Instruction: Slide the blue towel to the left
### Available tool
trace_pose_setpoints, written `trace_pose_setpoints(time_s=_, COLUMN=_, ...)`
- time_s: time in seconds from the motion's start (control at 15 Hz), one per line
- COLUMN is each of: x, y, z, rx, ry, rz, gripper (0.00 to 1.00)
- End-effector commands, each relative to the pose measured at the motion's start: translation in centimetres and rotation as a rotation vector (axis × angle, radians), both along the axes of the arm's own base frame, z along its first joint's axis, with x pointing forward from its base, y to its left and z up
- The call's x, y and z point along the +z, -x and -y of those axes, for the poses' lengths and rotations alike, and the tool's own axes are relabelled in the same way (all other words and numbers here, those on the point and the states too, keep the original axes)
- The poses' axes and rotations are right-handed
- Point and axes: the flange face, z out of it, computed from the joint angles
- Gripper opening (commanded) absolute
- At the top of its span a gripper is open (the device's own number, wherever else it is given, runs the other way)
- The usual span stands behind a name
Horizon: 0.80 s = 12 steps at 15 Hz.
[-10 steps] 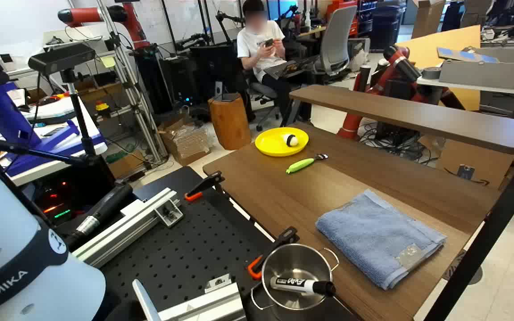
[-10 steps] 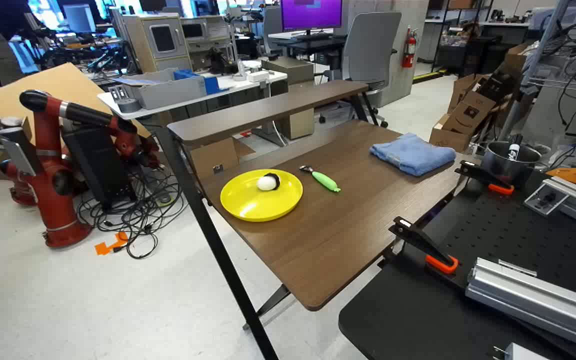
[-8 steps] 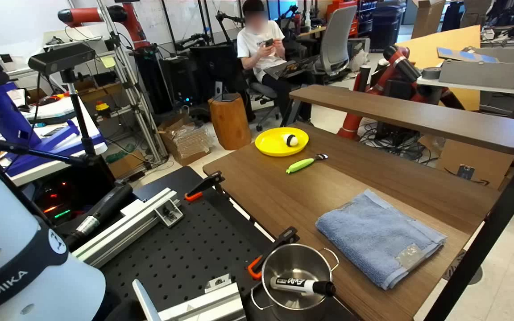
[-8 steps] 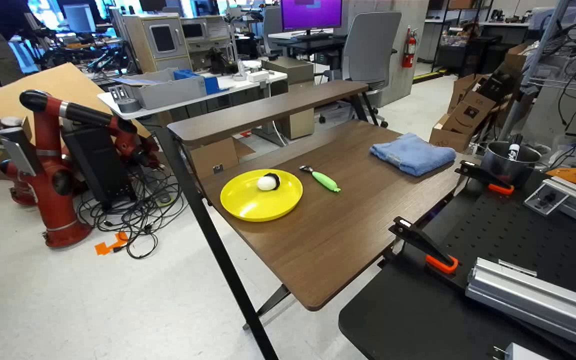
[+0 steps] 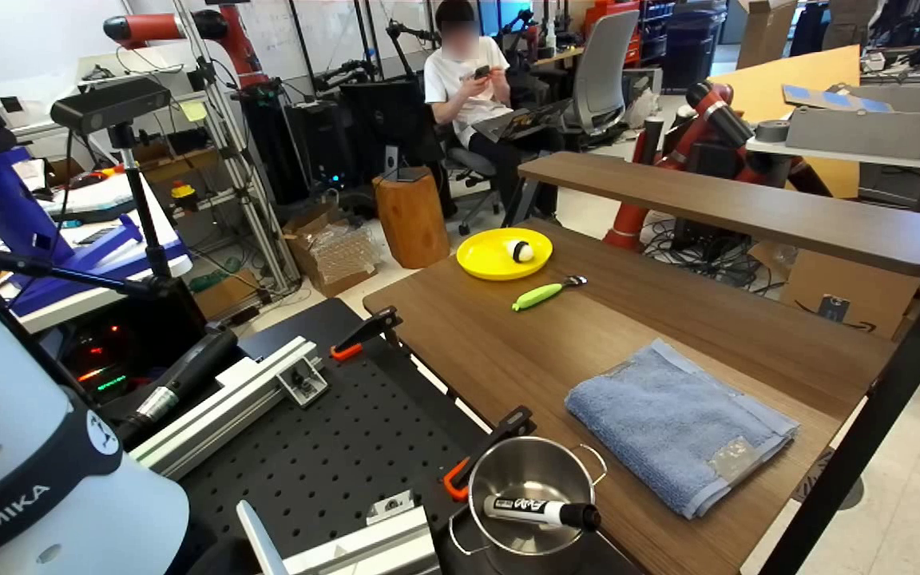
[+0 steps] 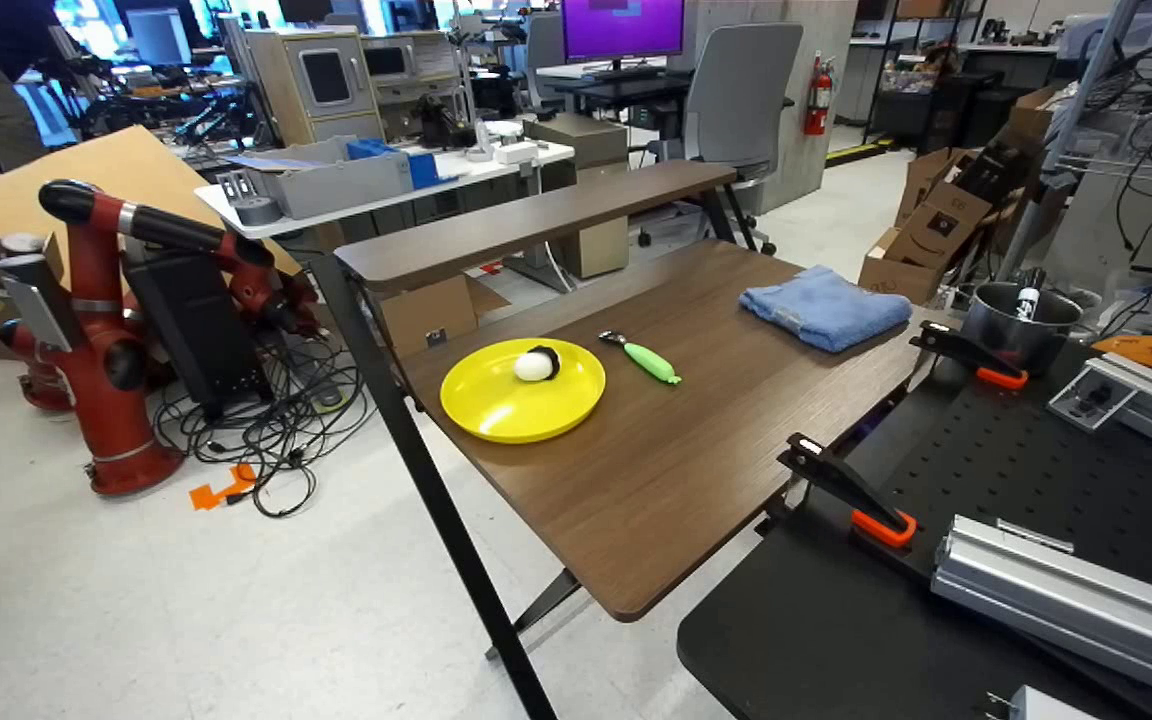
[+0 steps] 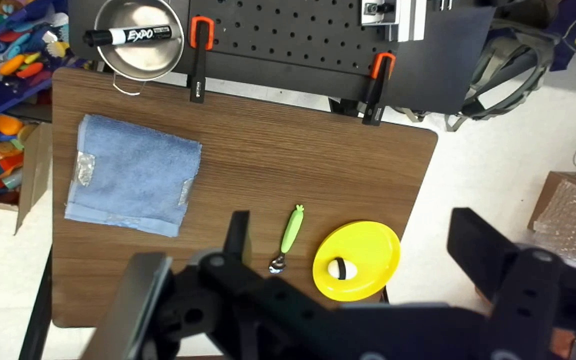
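The blue towel lies folded and roughly square on the brown table, with silvery patches near its edges. It shows in both exterior views (image 5: 676, 423) (image 6: 826, 308) and at the left in the wrist view (image 7: 135, 172). My gripper (image 7: 350, 211) shows only in the wrist view, its fingers spread wide with nothing between them. It is well above the table, with the towel to the left of its fingers in that view. The gripper is out of frame in both exterior views.
A yellow plate (image 7: 368, 250) holds a white, black-banded egg-shaped piece (image 7: 349, 270). A green-handled spoon (image 7: 293, 231) lies between plate and towel. A steel pot (image 5: 532, 479) with a marker (image 5: 536, 511) stands near the towel. Clamps (image 7: 198, 62) grip the table edge. A raised shelf (image 5: 731, 204) spans the far side.
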Motion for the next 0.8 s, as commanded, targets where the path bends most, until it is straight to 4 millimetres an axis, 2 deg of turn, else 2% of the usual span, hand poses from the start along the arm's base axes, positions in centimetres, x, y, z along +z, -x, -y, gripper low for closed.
trace_pose_setpoints(time_s=0.0, x=-2.5, y=-3.1, z=0.5, rx=-0.034, ry=0.017, rz=-0.007, gripper=1.0)
trace_pose_setpoints(time_s=0.4, x=-8.8, y=-8.2, z=3.4, rx=-0.104, ry=0.066, rz=-0.031, gripper=1.0)
trace_pose_setpoints(time_s=0.73, x=-13.3, y=-11.4, z=7.8, rx=-0.203, ry=0.08, rz=-0.055, gripper=1.0)
